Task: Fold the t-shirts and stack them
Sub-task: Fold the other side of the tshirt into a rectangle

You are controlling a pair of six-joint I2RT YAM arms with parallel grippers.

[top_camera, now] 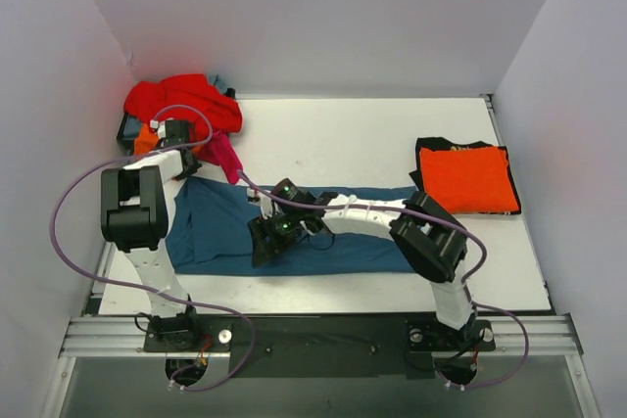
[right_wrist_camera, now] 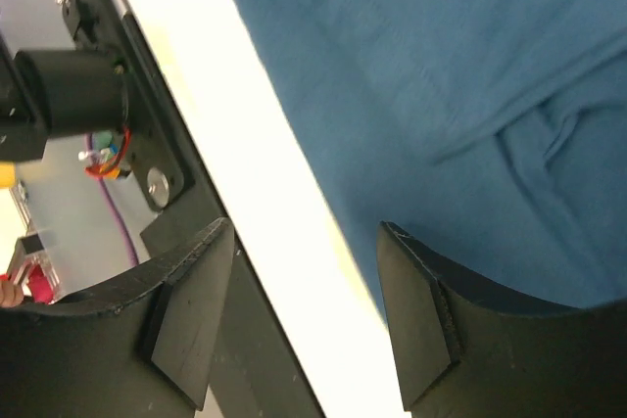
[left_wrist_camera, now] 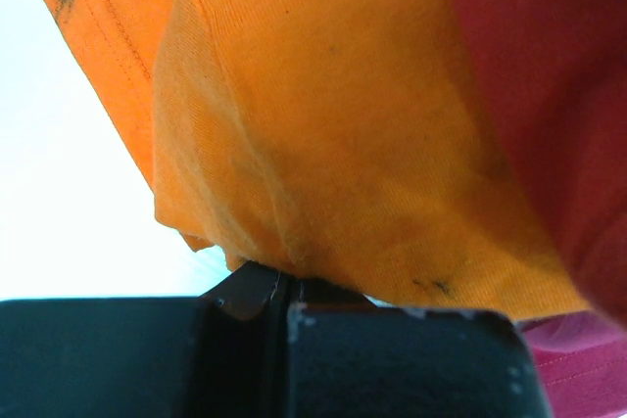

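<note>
Only at the left wrist do we see the left claw (left_wrist_camera: pixel 287 289) pinching the soft orange t-shirt (left_wrist_camera: pixel 323 144). The right claw (right_wrist_camera: pixel 306 271), its arm stretched leftward, hovers wide above the flat teal blue t-shirt (right_wrist_camera: pixel 470 66).

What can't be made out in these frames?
- Left wrist view: the orange shirt covers the tips of the shut left end effector; whether cloth is pinched is unclear.
- Top view: the red shirt hides whatever lies beneath it.
- Top view: the right arm hides the middle of the teal shirt.
- Right wrist view: frame edges cut off the teal shirt; collar and sleeves unseen.
</note>
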